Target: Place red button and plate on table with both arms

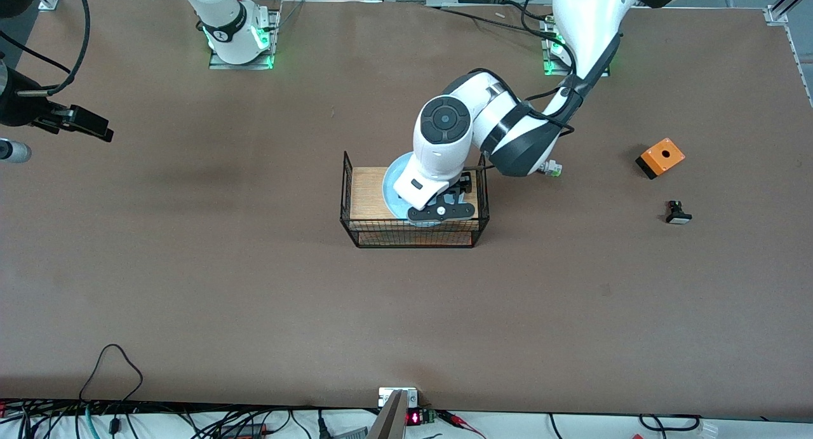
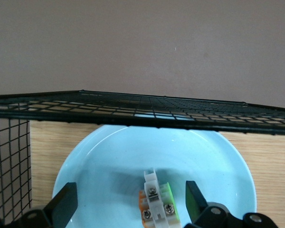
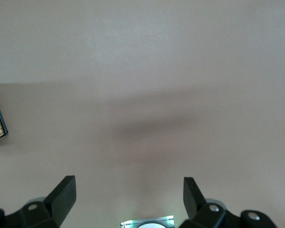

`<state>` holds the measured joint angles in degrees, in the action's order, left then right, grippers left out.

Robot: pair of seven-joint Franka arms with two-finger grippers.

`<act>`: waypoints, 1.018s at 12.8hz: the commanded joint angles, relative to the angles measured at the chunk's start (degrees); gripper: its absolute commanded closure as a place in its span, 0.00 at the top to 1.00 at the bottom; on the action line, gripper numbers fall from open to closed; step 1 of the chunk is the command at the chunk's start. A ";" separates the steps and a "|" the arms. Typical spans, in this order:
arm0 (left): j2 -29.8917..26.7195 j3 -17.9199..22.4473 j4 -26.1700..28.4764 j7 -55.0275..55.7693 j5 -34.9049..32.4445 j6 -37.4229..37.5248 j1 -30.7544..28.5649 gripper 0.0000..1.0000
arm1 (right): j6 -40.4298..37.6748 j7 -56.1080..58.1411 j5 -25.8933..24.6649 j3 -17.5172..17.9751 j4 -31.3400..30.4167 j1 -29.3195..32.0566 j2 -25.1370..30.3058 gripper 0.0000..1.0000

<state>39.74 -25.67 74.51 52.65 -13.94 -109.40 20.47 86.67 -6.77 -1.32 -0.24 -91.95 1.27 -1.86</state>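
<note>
Brown table (image 1: 190,286) w/ rack (image 1: 356,191), plate (image 2: 109,161), no legible labels

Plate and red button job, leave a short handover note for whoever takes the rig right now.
Left hand: open, low over the plate, fingers either side of a small white part with green and orange bits lying in it; no red cap visible from here.
Right hand: open, holding nothing, waiting over bare table toward the right arm's end.
Plate sits on the wire rack.
Done: nothing placed yet.
Left: move the button part and the plate down to the table.
</note>
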 commanded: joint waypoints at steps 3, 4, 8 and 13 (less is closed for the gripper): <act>1.13 0.36 -2.26 3.78 -1.09 1.20 1.76 1.00 | -0.36 -4.62 1.05 0.41 1.33 -0.82 -0.42 1.00; 1.13 0.36 -2.18 4.13 -1.09 1.20 1.76 1.00 | -0.44 -8.74 2.80 0.67 2.29 -2.48 -0.51 1.00; 1.22 0.36 -1.30 4.57 -1.09 1.47 2.64 0.89 | -0.36 -26.40 3.52 0.68 4.67 -8.89 -2.00 1.00; 0.96 0.18 0.28 6.06 -0.82 3.56 2.99 0.30 | 1.31 -34.10 2.82 0.68 5.29 -12.78 -5.95 1.00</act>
<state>40.69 -25.67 75.25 57.09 -13.94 -108.14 22.99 88.23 -39.85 1.55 0.79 -88.65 -11.52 -5.80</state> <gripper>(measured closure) 0.529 0.000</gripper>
